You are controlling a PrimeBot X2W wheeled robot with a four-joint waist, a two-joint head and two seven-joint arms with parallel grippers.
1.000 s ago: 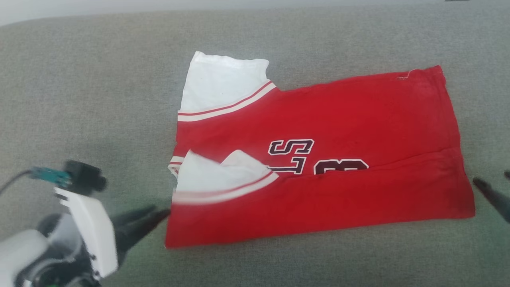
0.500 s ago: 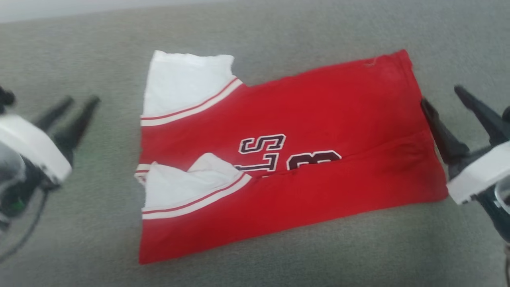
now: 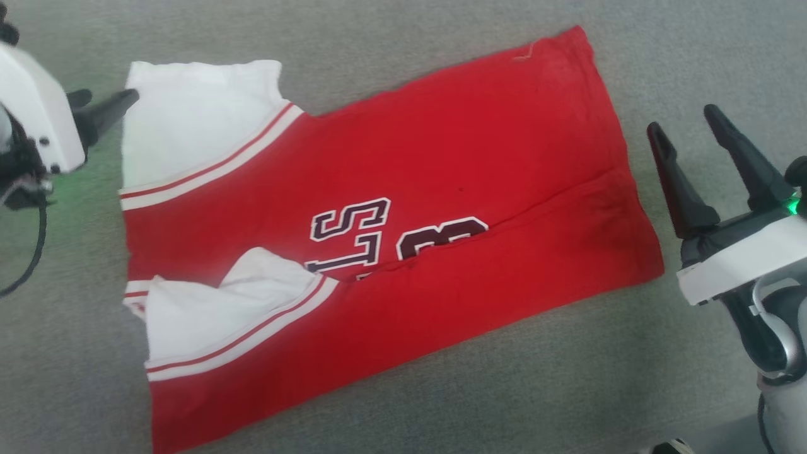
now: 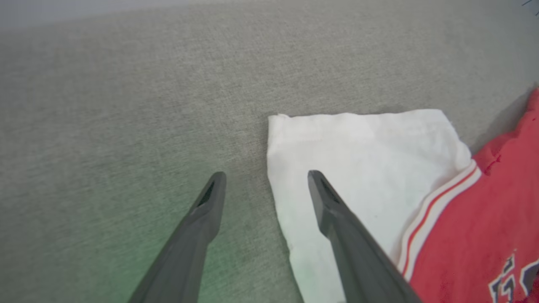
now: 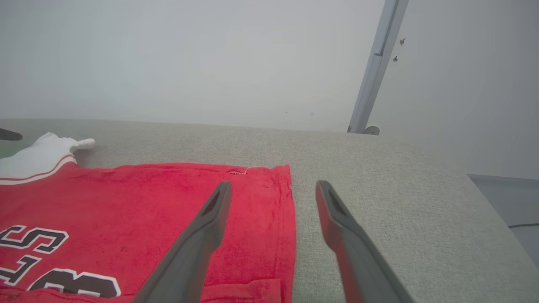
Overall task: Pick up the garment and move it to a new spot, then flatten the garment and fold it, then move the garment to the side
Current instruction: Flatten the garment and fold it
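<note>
Right wrist view adds a grey post behind the garment.

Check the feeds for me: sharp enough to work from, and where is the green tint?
Head view: garment sharp, print readable; green glow on the grey surface beside the left gripper. Left wrist view: same green cast between the open jaws, slightly soft. Right wrist view: crisp, evenly lit, no glare.

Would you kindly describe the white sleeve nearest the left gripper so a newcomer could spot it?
On the grey surface lies the red garment, with two white sleeves at its left end in the head view. The far sleeve sits by the tips of the open left gripper. Unlike the near sleeve, crumpled on the red body, it lies flat on the surface.
</note>
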